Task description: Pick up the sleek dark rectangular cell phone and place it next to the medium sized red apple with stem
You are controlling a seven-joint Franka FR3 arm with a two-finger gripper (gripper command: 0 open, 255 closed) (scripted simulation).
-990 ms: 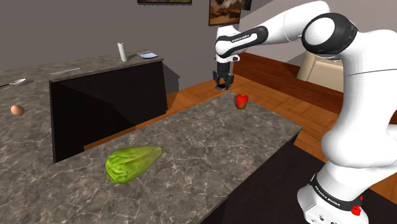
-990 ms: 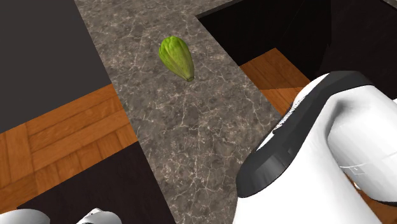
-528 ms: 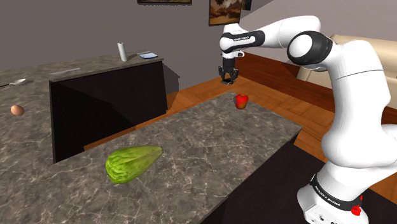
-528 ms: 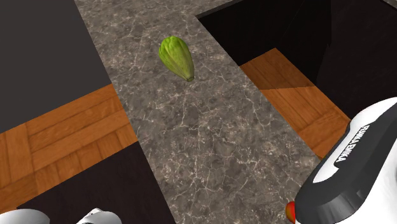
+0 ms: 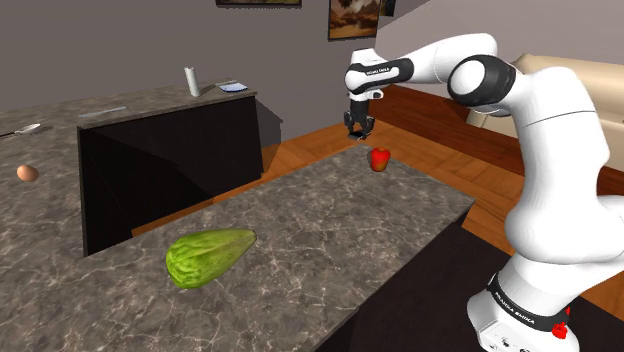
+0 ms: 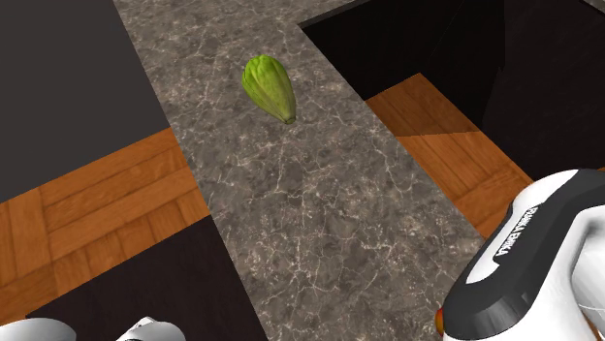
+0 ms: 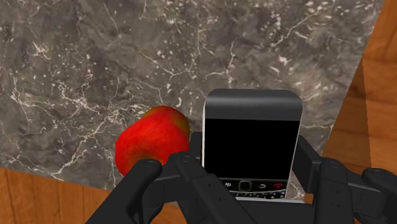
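The gripper (image 7: 249, 170) clasps a cell phone (image 7: 251, 137) between its two black fingers. The phone has a black screen, a silver rim and a keypad at the gripper end. A red apple (image 7: 151, 143) lies on the grey marble countertop (image 7: 95, 63) beneath, near the counter's edge and partly covered by one finger (image 7: 167, 181). Wooden floor (image 7: 376, 95) borders the countertop.

My arm (image 5: 560, 150) is smooth white shell with rounded dark grey joints (image 5: 485, 80) and a lettered black band (image 5: 378, 70). My fingers (image 7: 191, 175) are blocky, all black.
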